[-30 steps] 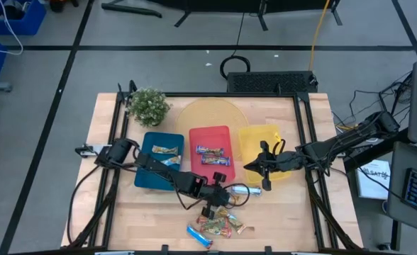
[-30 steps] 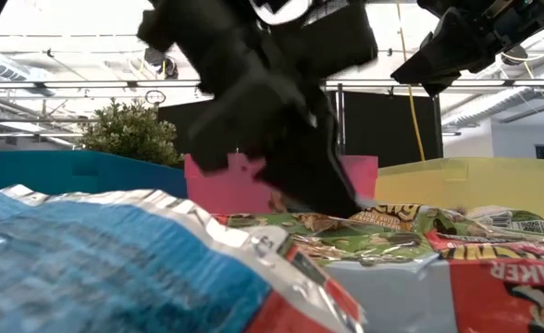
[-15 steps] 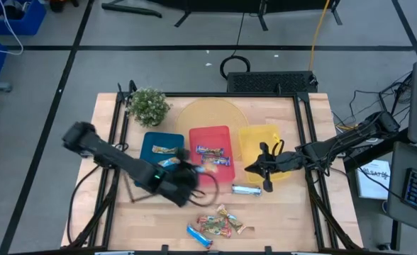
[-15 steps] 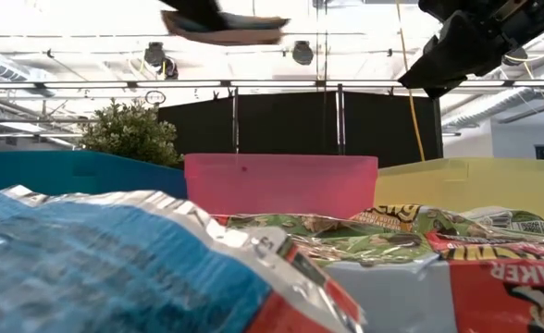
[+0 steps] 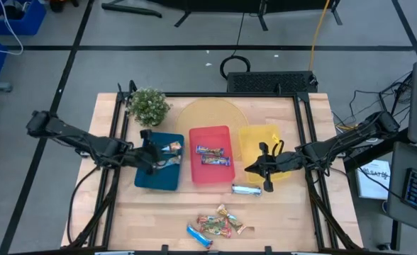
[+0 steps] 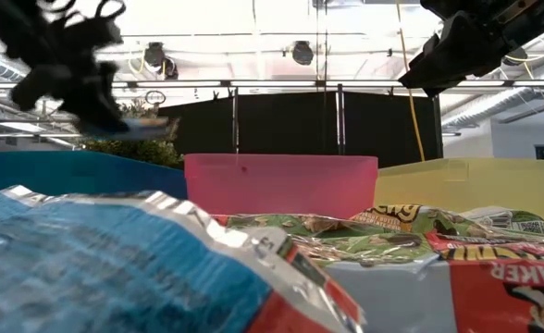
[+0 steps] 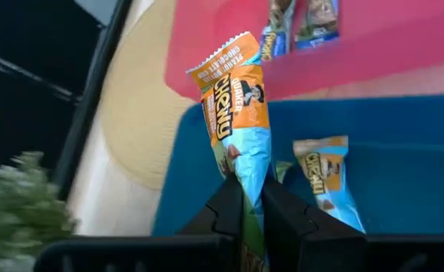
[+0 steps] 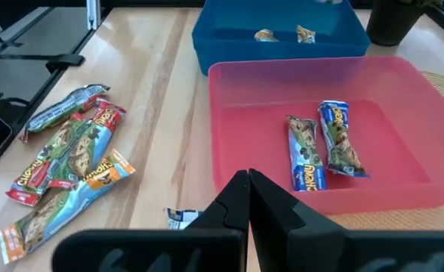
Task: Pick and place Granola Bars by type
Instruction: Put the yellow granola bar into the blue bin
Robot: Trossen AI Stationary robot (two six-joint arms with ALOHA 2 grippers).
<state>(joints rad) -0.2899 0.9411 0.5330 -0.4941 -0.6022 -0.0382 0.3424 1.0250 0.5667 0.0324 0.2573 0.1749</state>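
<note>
My left gripper (image 5: 154, 157) hovers over the blue tray (image 5: 152, 180), shut on an orange-and-blue granola bar (image 7: 233, 113); it also shows in the low view (image 6: 78, 79). Another blue-and-tan bar (image 7: 324, 177) lies flat in the blue tray. Two bars (image 5: 212, 154) lie in the red tray (image 5: 210, 175). My right gripper (image 5: 251, 168) is shut and empty at the yellow tray's (image 5: 254, 142) near left corner. A silver bar (image 5: 245, 189) lies on the table just below it. Several bars (image 5: 219, 225) lie in a pile near the table's front edge. My left gripper pinches one end of the orange-and-blue bar (image 7: 250, 177) between its two fingers. The fingers come slanting down from the table's left and lie along the bar. The bar sticks out past the fingertips toward the red tray, lifted clear above the blue tray.
A potted plant (image 5: 148, 106) stands at the far left, behind the blue tray. A round tan mat (image 5: 208, 113) lies under the trays' far ends. Dark frame rails (image 5: 116, 142) run along the table's left and right sides.
My left gripper has risen from the pile near the front edge and swung toward the table's left and far side, carrying the orange-and-blue bar clear of the table to above the blue tray.
</note>
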